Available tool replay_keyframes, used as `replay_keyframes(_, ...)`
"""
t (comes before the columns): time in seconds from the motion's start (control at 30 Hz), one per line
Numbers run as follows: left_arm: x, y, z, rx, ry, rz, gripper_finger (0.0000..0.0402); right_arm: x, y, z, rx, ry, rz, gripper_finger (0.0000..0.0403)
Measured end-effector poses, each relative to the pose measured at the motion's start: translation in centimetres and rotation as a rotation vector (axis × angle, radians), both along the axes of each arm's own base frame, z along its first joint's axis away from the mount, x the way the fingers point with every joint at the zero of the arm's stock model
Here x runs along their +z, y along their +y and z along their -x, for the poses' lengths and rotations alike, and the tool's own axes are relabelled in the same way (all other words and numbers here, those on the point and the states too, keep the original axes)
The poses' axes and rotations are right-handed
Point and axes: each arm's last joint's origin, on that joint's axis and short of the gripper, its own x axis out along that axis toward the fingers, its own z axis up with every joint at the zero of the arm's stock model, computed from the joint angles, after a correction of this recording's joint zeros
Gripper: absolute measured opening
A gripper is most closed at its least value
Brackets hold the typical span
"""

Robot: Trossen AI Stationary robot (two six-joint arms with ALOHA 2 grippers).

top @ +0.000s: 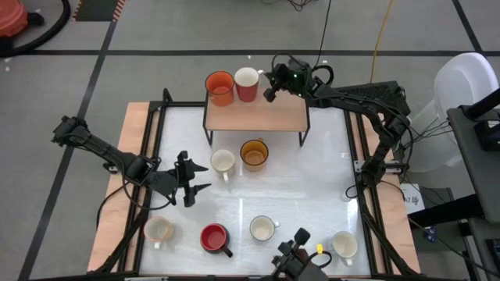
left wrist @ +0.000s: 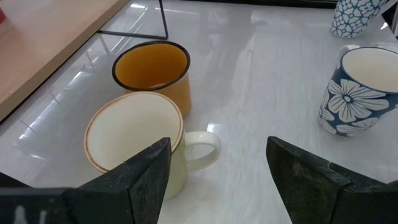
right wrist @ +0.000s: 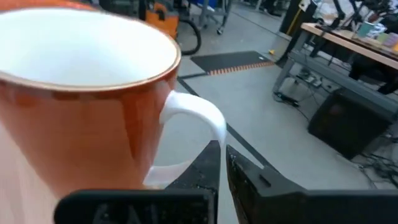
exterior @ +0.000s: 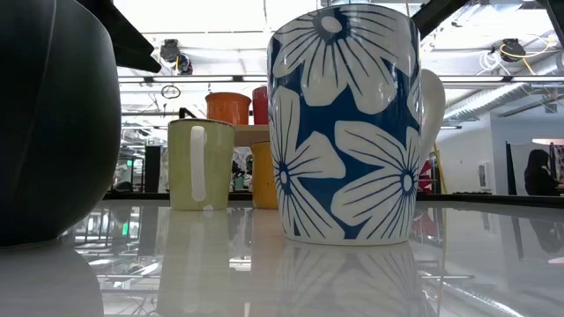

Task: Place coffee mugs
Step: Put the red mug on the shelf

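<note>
Every mug on the table stands upright and looks empty inside. On the small wooden shelf (top: 258, 115) at the far side of the table (top: 312, 195) stand an orange mug (top: 219, 87) and, right beside it, a red-sided mug with a white inside (top: 246, 83). The right gripper (top: 271, 86) is up at that shelf next to the red-sided mug; its wrist camera shows the two dark fingers (right wrist: 205, 171) pressed together just by the mug's white handle (right wrist: 199, 124), with nothing pinched between them that I can make out. In front of the shelf, on the table top, a cream mug (top: 223, 162) and an amber-yellow mug (top: 254, 154) stand just beside each other. The left gripper (top: 197, 179) hovers well above the table near the cream mug with its fingers spread apart, the mug's handle (left wrist: 202, 149) lying in the gap ahead of them and one finger (left wrist: 149, 174) close to the mug's rim, holding nothing. Along the near edge stand a pale mug (top: 159, 230), a red mug (top: 214, 237), a blue mug with white flowers and a white mug. I can read no lettering or brand on any of them; only the white flower pattern shows.
</note>
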Motion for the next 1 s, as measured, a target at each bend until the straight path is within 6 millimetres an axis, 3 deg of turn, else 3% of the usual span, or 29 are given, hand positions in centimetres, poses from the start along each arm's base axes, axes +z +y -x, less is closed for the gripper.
replay_keyframes(0.27,0.0,0.0,0.0,-0.003,-0.001,-0.006,0.0269,-0.1,-1.3,0.5,-0.008,-0.043,0.021,0.0001)
replay_keyframes(1.0,0.0,0.1,0.0,-0.002,0.0,-0.04,0.0269,0.3,-1.3,0.5,0.055,-0.095,0.016,0.0)
